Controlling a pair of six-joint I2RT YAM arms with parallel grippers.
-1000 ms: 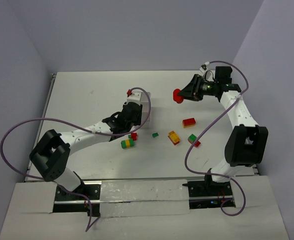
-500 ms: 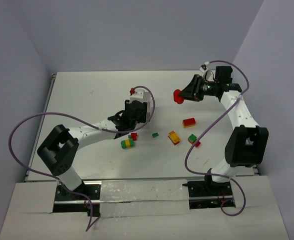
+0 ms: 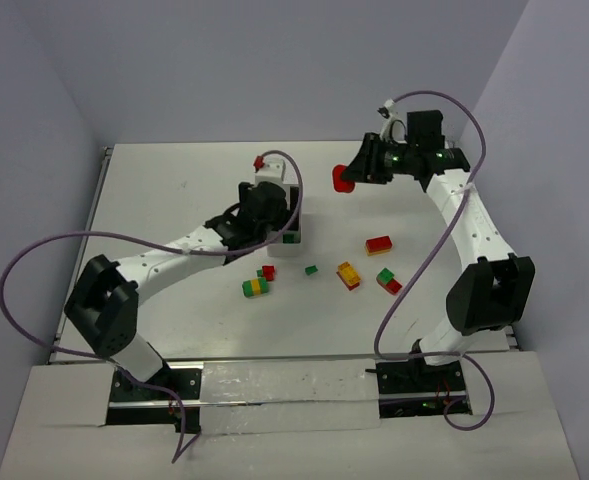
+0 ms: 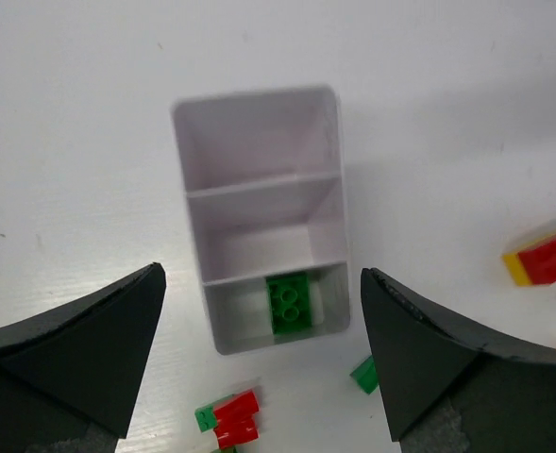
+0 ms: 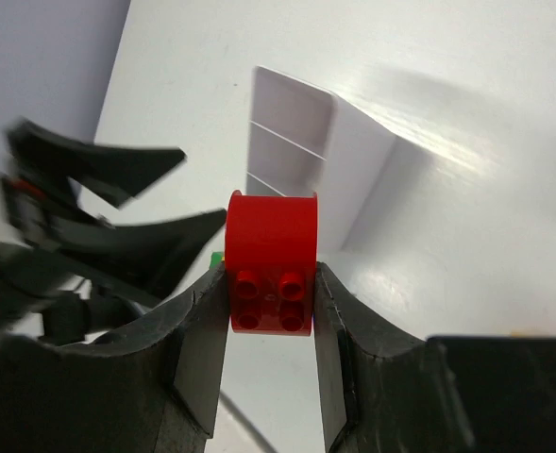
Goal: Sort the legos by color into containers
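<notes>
The white three-compartment container [image 4: 259, 94] lies below my left gripper [image 4: 261, 274], which is open and empty. A green lego [image 4: 290, 304] rests in its nearest compartment; the other two compartments are bare. From above, the left gripper [image 3: 266, 215] hovers over the container [image 3: 296, 212], and the green lego [image 3: 289, 238] shows at the near end. My right gripper [image 5: 271, 283] is shut on a red lego [image 5: 271, 260], held in the air right of the container [image 5: 292, 132]; the red lego [image 3: 344, 178] hangs in front of that gripper [image 3: 359, 172].
Loose legos lie near the container: a red-green pair [image 3: 266, 272], a green-yellow stack [image 3: 256, 287], a small green brick [image 3: 311, 270], a yellow-red stack [image 3: 348, 275], a red-yellow stack [image 3: 378, 244] and a green-red pair [image 3: 386, 281]. Walls stand at the back and sides.
My left gripper rose over the container and opened; the green lego now lies in the near compartment. My right gripper rose and shifted left with the red lego.
</notes>
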